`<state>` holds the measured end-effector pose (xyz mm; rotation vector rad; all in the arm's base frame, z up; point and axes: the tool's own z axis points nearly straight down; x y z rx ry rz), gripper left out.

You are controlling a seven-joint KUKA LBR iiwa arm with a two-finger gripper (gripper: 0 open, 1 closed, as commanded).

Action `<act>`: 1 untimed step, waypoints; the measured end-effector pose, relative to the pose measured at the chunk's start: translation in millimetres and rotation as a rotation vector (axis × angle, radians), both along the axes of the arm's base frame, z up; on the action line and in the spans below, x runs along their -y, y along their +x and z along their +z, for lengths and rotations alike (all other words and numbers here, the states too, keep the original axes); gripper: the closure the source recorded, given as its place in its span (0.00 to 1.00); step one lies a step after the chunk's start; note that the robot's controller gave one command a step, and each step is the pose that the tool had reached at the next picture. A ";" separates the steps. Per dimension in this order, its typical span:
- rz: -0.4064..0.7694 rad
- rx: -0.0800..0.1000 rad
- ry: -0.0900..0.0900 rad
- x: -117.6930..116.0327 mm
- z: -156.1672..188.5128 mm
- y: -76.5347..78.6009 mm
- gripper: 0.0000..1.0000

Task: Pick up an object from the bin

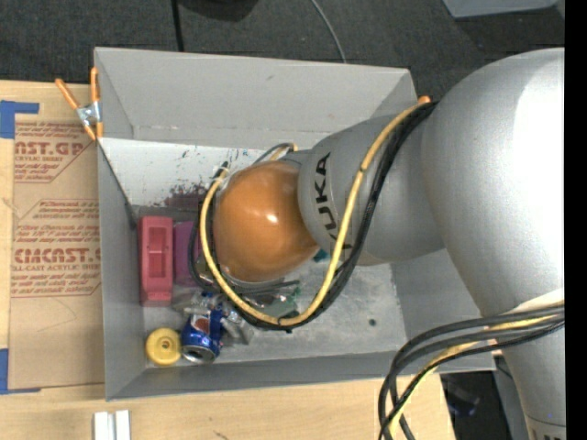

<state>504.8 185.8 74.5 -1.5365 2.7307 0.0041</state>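
1. Grey metal bin [119,246] on the bench, with the arm [477,181] reaching in from the right and taking up most of the space over it.
2. Orange cover [260,220] on the wrist sits over the middle of the bin floor, with a yellow cable [207,236] looped round it.
3. Gripper [260,302] pokes out just under the cover's near edge, low in the bin. I can't tell from where I stand whether it's apart or closed.
4. Nearest things are a crushed blue can [202,335] just beside it on the left, with a small silvery scrap [235,326] between the two.
5. Yellow round cap [163,346] touches the can's left side, in the near left corner.
6. Pink block [156,258] lies lengthwise along the left wall, with a purple piece [184,246] tight against it and partly under the cover.
7. Nothing visibly held, so the can is the closest candidate.
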 end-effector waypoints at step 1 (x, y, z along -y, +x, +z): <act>0.000 -0.001 0.000 0.1 2.6 -0.7 1.00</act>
